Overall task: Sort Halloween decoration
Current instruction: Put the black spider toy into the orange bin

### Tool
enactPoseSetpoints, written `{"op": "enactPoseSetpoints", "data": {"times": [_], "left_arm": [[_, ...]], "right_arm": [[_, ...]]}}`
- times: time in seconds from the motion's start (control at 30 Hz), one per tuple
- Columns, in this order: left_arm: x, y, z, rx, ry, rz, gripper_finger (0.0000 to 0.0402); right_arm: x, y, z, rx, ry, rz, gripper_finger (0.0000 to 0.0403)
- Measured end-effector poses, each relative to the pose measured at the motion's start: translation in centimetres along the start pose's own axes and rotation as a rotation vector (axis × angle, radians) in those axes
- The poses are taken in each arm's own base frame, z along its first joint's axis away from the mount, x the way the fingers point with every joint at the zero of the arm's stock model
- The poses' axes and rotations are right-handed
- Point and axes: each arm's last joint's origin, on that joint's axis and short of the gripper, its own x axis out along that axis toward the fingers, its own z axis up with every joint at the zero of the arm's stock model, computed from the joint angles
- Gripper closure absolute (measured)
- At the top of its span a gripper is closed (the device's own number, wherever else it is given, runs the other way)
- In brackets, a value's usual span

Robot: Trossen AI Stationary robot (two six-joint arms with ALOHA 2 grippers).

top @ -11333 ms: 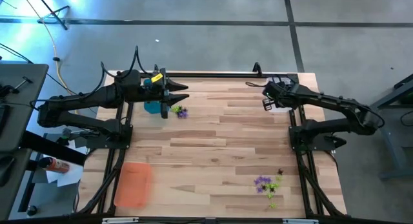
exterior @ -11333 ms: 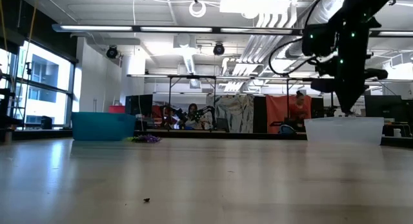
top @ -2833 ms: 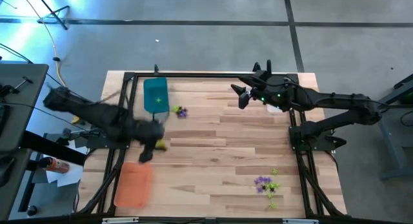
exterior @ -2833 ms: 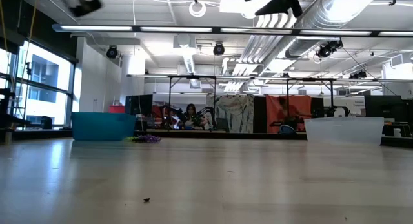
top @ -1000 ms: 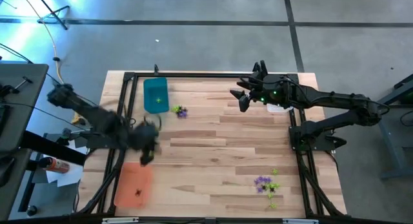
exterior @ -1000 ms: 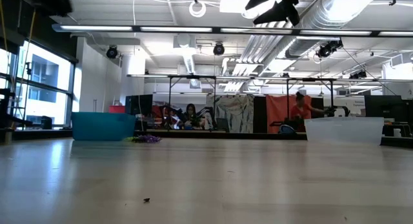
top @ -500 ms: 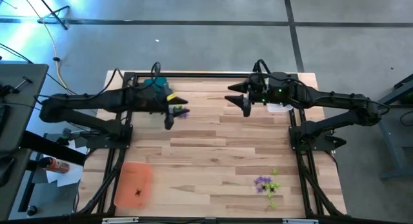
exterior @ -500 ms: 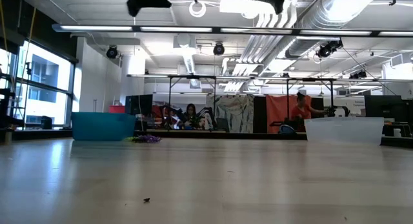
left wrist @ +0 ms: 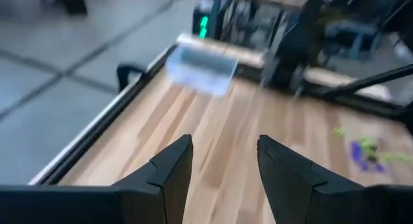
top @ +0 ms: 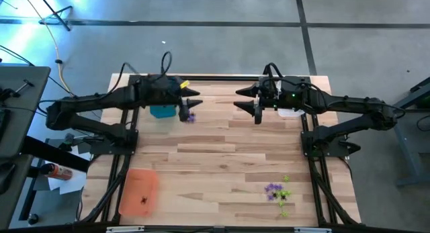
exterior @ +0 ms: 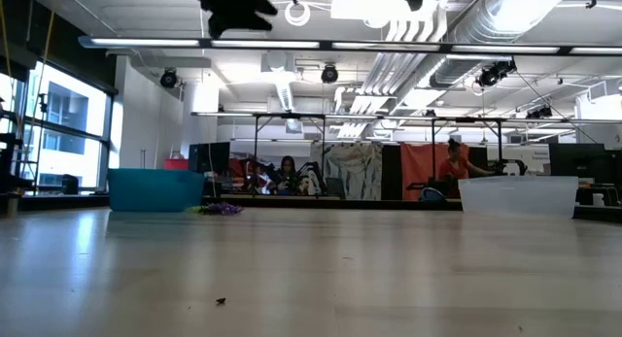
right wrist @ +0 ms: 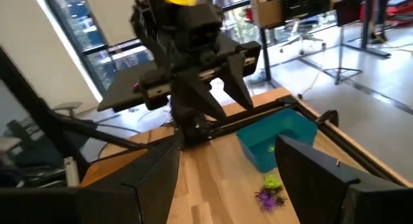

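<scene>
- High view: the left gripper [top: 190,101] has its fingers spread with nothing between them. It hangs at the far left of the tabletop [top: 222,159], over the teal tray [top: 161,111] and the small cluster [top: 190,117] of purple and green trinkets just beside that tray. The right gripper [top: 246,104] also has its fingers wide and bare, up at the far right near the clear tray [top: 291,113]. One dark trinket [top: 144,199] lies in the orange tray [top: 139,191] at the near left. A bigger pile [top: 278,192] of purple, green and dark pieces sits loose at the near right.
- Low view: both grippers hang high, mostly out of frame. The teal tray, the small cluster and the clear tray sit far back. A dark speck [exterior: 221,301] lies on the near wood.
- Left wrist view: parted fingers [left wrist: 169,170] with bare wood between them.
- Right wrist view: open fingers [right wrist: 157,173] frame the left arm, the teal tray with a green piece [right wrist: 270,146] inside, and the cluster beside it.
- Progress: I judge the sort barely begun. A couple of pieces are binned; both loose groups remain.
</scene>
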Motion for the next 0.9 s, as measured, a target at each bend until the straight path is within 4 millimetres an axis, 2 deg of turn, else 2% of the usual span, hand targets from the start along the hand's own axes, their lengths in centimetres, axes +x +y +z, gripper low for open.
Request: {"op": "enactPoseSetpoints", "data": {"times": [0.1,0.23,0.33,0.47,0.67,0.9], "left_arm": [[1.2,1.4,0.2,-0.004,0.149,0.044,0.0240],[4.0,3.7,-0.3,-0.068,0.390,0.120,0.0240],[6.7,5.6,-1.8,-0.092,0.577,0.170,0.0241],[10.2,7.5,-4.5,-0.136,0.729,0.259,0.0241],[13.4,8.6,-8.4,-0.114,0.927,0.276,0.0241],[15.0,9.1,-10.9,-0.063,1.048,0.286,0.0241]], "right_arm": [[0.0,-0.1,0.0,0.000,-0.008,-0.031,0.0153],[0.0,-0.2,0.0,0.001,-0.013,-0.055,0.0153],[0.0,-0.2,0.0,0.015,-0.013,-0.058,0.0153],[0.0,-0.2,0.0,0.079,-0.010,-0.060,0.0153],[0.0,-0.2,-0.1,0.139,-0.003,-0.062,0.0153],[0.0,-0.4,-0.1,0.139,-0.021,-0.119,0.0153]]}}
